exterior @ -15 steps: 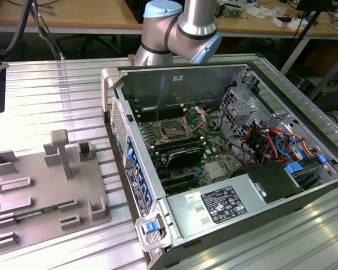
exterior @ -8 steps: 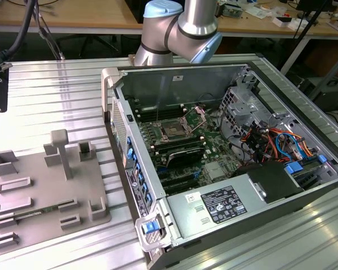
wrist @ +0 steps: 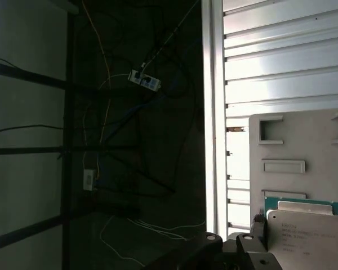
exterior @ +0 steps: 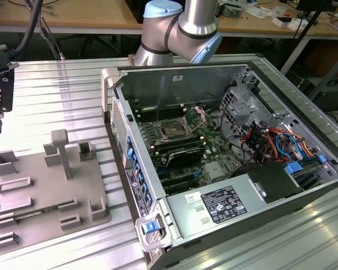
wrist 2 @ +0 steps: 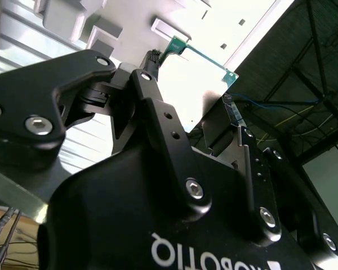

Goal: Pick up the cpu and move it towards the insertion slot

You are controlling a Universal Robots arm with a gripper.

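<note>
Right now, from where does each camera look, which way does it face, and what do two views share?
Exterior view: off the arm, high, facing down at the case, slot and tray; the arm shows.
Second wrist view: on the wrist, facing along the fingers holding the cpu.
First wrist view: on the wrist, facing the tray past the cpu; the gripper shows.
Both wrist views share the cpu and tray.
</note>
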